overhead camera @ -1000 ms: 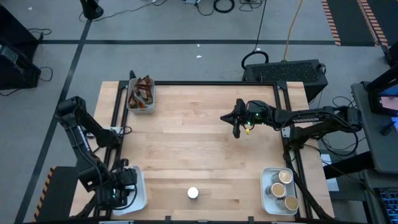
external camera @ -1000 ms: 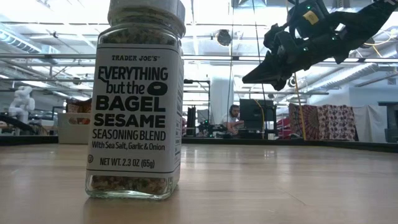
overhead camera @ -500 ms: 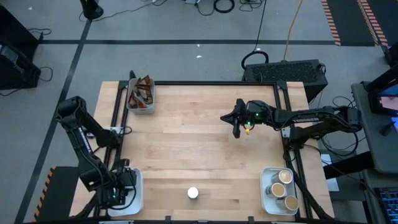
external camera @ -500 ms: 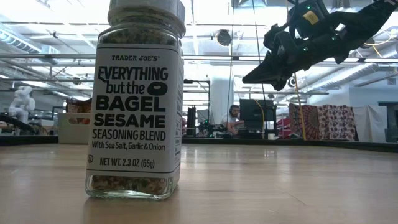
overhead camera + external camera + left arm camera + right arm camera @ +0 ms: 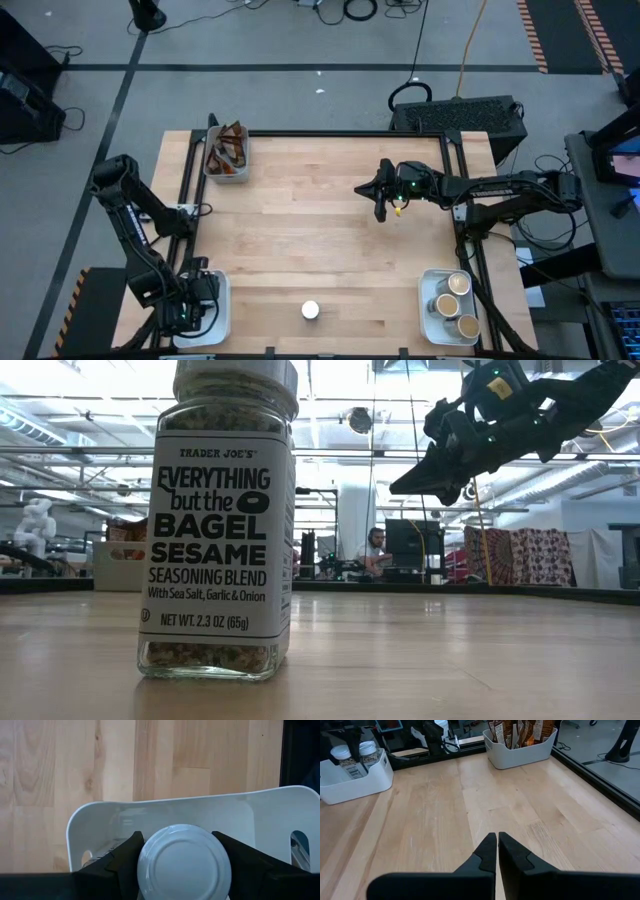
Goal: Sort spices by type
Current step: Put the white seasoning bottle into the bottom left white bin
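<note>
My left gripper [image 5: 177, 836] hangs over the white tray [image 5: 165, 807] at the table's near left corner [image 5: 222, 300], pointing down and shut on a white-lidded jar [image 5: 184, 865]. In the right wrist view two white-lidded jars [image 5: 367, 750] stand in that tray. Another white-lidded jar [image 5: 311, 310] stands on its base near the table's front edge and shows large in the low view [image 5: 218, 520]. My right gripper [image 5: 360, 188] hovers shut and empty above the table's far right part [image 5: 400, 486]. My left gripper pinches the jar between its two fingers [image 5: 127, 855], just below the lid's rim [image 5: 145, 845], one finger on each side. The fingers come from above, pointing down. The jar stands upright inside the tray; the lid hides its base.
A white tray of dark brown sachets [image 5: 227, 152] stands at the far left corner. A white tray with tan-lidded jars [image 5: 450, 303] stands at the near right corner. The table's bare wooden middle [image 5: 310, 220] lies between them. A person sits in the room beyond [image 5: 377, 550].
My left gripper has sunk a little over the near left tray with the jar between its fingers.
</note>
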